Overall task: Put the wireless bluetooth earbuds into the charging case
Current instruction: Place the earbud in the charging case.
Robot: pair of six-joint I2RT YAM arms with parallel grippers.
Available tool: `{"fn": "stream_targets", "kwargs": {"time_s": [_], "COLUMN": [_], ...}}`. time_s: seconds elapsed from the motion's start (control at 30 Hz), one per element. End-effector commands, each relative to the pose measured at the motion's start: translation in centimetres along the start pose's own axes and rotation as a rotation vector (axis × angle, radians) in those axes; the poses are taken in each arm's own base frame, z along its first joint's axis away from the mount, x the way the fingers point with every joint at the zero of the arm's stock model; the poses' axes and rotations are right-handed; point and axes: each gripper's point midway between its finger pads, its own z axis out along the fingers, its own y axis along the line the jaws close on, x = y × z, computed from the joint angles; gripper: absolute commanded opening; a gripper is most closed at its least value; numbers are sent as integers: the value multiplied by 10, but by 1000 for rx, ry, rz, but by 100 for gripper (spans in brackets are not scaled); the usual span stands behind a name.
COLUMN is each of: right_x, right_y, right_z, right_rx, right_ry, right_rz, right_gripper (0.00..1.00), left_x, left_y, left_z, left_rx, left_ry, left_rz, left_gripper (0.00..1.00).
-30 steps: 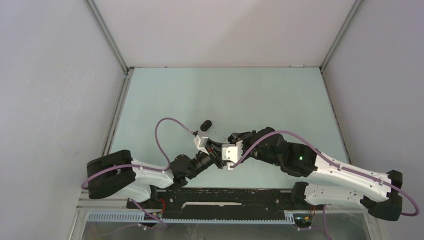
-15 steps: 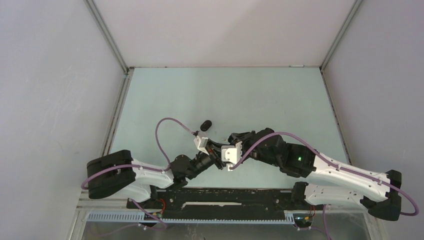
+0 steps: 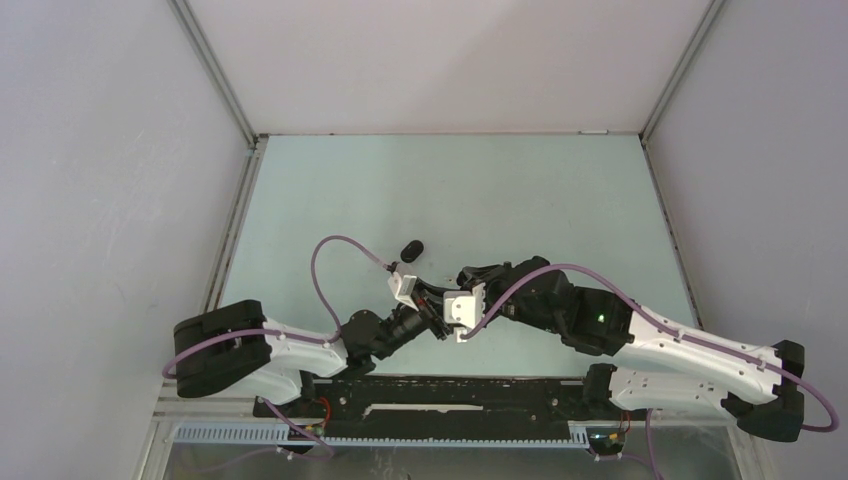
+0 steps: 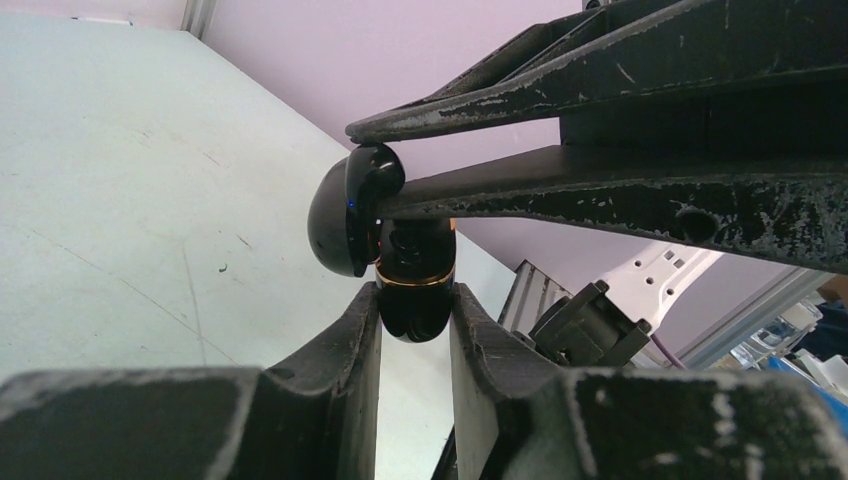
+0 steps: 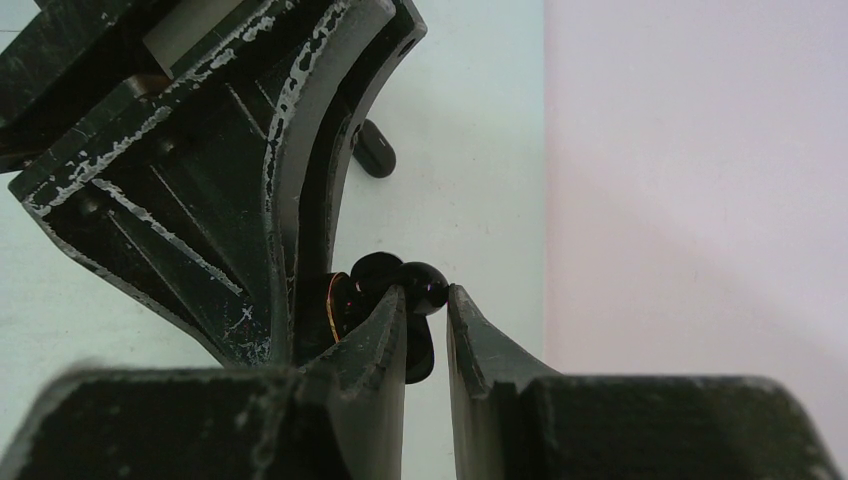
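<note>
earbud (image 4: 350, 215), glossy black with a tiny blue light, sits left of centre in the left wrist view. it is pinched at the tips of the right hand (image 4: 380, 170), whose two long dark fingers reach in from the upper right and are nearly closed on it. directly below it, touching or nearly so, is a black earbud part (image 4: 415, 285) with an orange-gold band. the banded part is clamped between the fingers of the left hand (image 4: 415, 305) at the bottom of the frame. pale tabletop (image 4: 120, 200) fills the left side.

in the right wrist view the earbud (image 5: 422, 285) is at centre, squeezed between the right hand's two fingertips rising from the bottom edge. the banded earbud part is just to its left, held inside the left hand's fingers, which fill the upper left. a loose black piece (image 5: 375, 148) lies on the tabletop above, apart from both hands.

in the top view both arms meet at lower centre. the earbud and banded part are too small to make out there. the loose black piece (image 3: 411, 247) lies just above and left of the meeting point.
</note>
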Motion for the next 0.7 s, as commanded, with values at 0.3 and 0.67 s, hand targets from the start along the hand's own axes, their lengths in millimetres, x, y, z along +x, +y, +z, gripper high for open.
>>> {"fn": "stream_targets", "kwargs": {"time_s": [0.3,0.67], "right_x": [-11,-11], "right_y": [-5,6], "right_z": [-10,-8], "right_rx": [15,-34], "right_ry": [-44,-50], "right_rz": [60,69], "right_gripper": [0,0], "left_x": [-20,-21], "left_y": [-9,-10], "left_z": [11,11], "left_rx": [19,22], "left_ry": [-76,-81], "left_rz": [-4,8], "left_gripper": [0,0]}}
